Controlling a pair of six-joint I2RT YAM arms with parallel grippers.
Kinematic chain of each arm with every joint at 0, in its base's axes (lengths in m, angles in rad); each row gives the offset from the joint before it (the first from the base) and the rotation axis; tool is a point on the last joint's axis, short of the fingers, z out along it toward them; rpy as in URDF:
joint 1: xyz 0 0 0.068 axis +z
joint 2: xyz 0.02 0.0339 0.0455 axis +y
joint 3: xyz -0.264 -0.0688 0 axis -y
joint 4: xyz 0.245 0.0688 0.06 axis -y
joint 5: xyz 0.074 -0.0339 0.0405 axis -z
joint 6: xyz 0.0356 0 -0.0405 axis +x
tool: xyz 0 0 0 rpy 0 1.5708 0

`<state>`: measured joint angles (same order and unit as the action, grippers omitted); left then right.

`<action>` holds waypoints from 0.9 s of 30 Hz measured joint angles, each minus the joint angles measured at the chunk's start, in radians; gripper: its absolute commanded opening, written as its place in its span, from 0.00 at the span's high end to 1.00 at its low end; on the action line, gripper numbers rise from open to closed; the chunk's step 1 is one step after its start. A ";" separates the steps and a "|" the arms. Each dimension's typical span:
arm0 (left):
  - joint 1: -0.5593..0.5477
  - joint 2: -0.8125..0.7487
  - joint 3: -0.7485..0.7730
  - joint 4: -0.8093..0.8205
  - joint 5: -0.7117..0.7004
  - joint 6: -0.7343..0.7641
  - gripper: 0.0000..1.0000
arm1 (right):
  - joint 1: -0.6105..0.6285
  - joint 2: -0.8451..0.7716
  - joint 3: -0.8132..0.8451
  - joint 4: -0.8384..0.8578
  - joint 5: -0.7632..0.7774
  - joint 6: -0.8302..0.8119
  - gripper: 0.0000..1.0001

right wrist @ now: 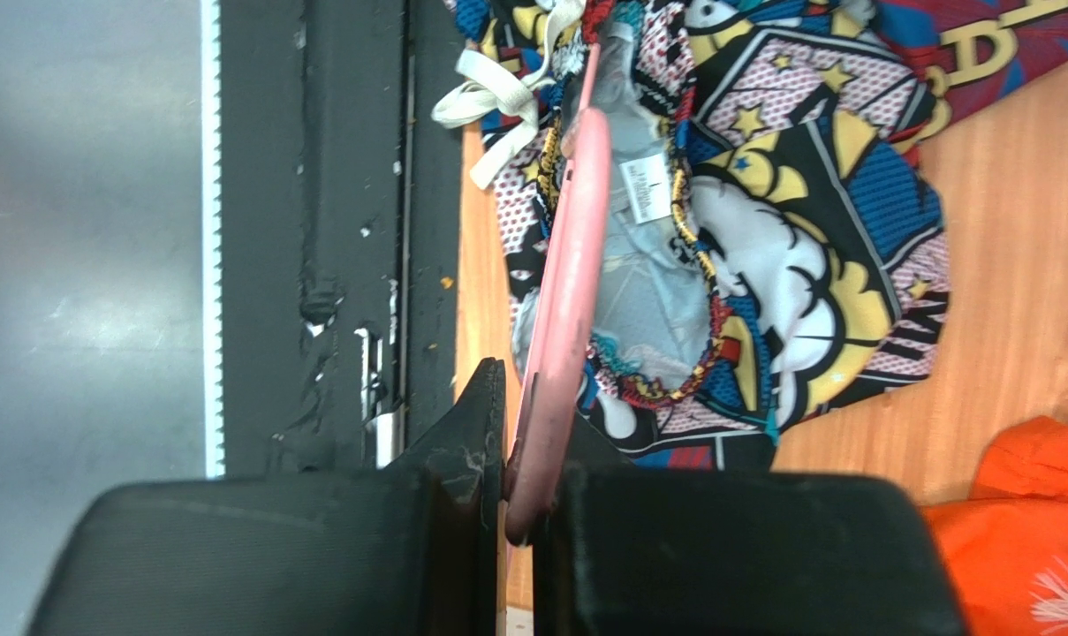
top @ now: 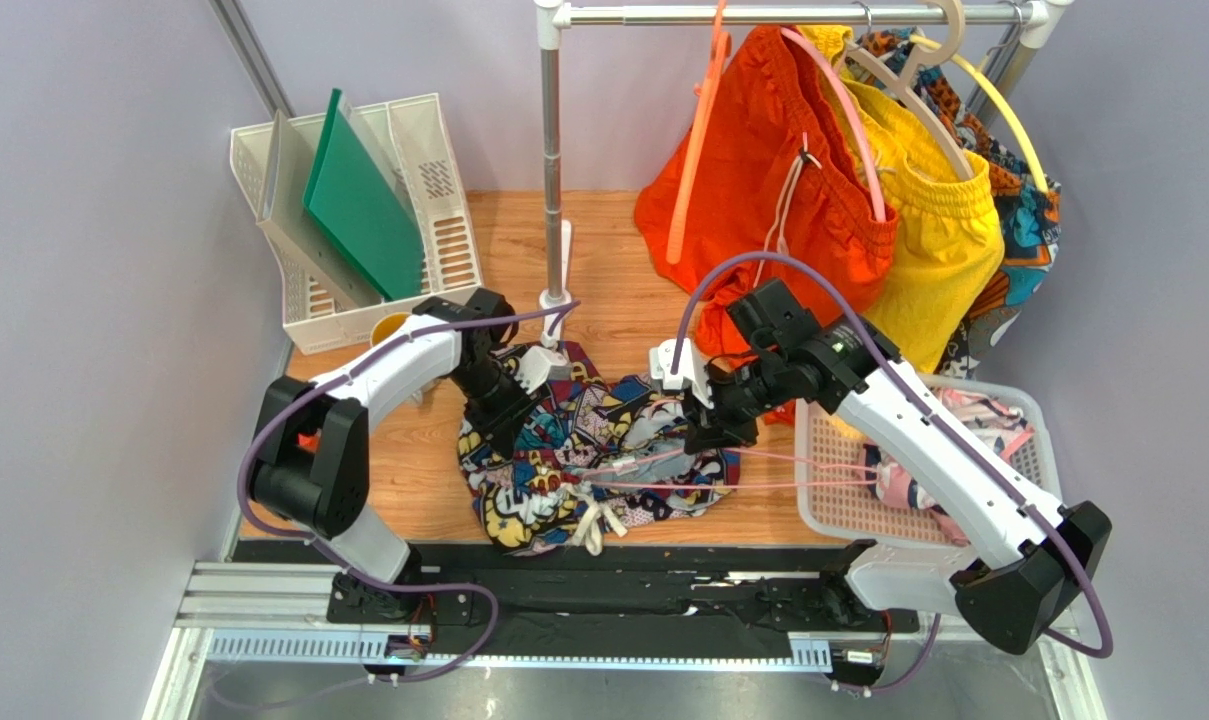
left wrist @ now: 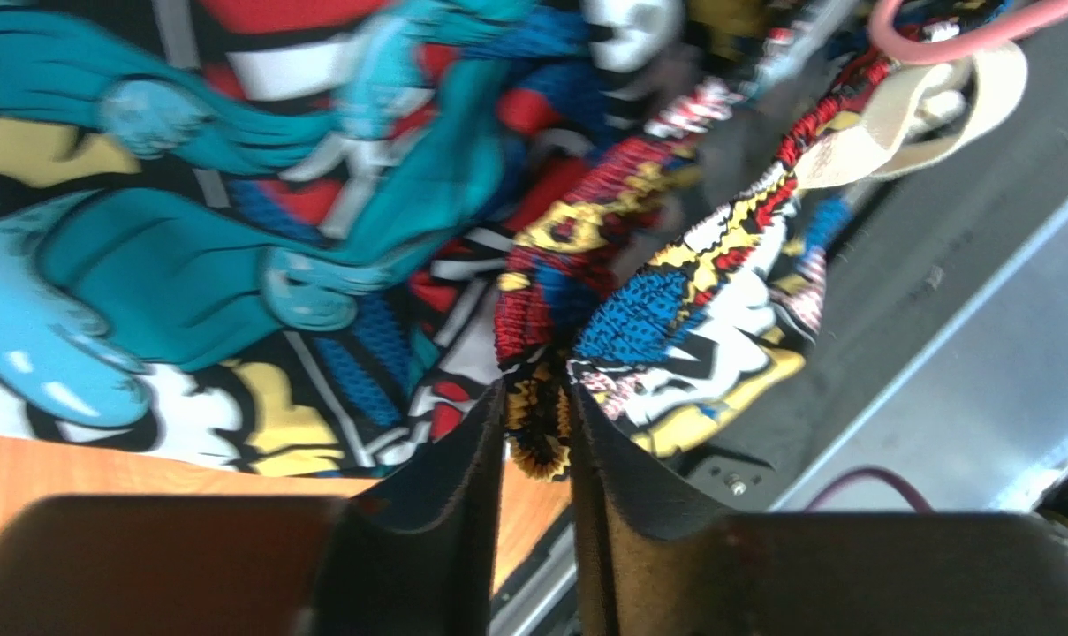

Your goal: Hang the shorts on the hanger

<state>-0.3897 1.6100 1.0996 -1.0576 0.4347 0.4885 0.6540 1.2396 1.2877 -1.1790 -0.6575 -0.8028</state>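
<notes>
Shorts (top: pixel 565 450) pinched at the waistband by left claw (left wrist: pixel 536 411), right claw (right wrist: pixel 526 437) clamping hanger (right wrist: pixel 572 239) — I'd hold that opening taut while threading.

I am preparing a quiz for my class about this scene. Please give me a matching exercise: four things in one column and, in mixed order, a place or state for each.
1 left gripper
2 right gripper
3 orange shorts
4 green board

A stands in the white rack
B shut on the hanger
C hangs from the rail
D pinches the waistband of the shorts

Pairs: 1-D, 2-B, 3-C, 4-A
</notes>
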 measured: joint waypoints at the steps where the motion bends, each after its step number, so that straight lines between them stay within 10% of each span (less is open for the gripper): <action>1: -0.008 -0.013 0.000 -0.013 0.008 0.008 0.90 | 0.000 -0.002 0.000 -0.016 -0.005 -0.009 1.00; 16: -0.127 -0.226 0.000 -0.109 0.127 0.111 1.00 | 0.006 -0.021 0.004 -0.089 -0.036 -0.061 1.00; 27: -0.141 -0.311 0.000 -0.148 0.162 0.146 1.00 | 0.090 0.065 0.018 0.167 -0.112 0.051 1.00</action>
<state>-0.5308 1.2991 1.0996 -1.2053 0.5964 0.6350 0.7437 1.3048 1.3056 -1.0122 -0.7692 -0.7521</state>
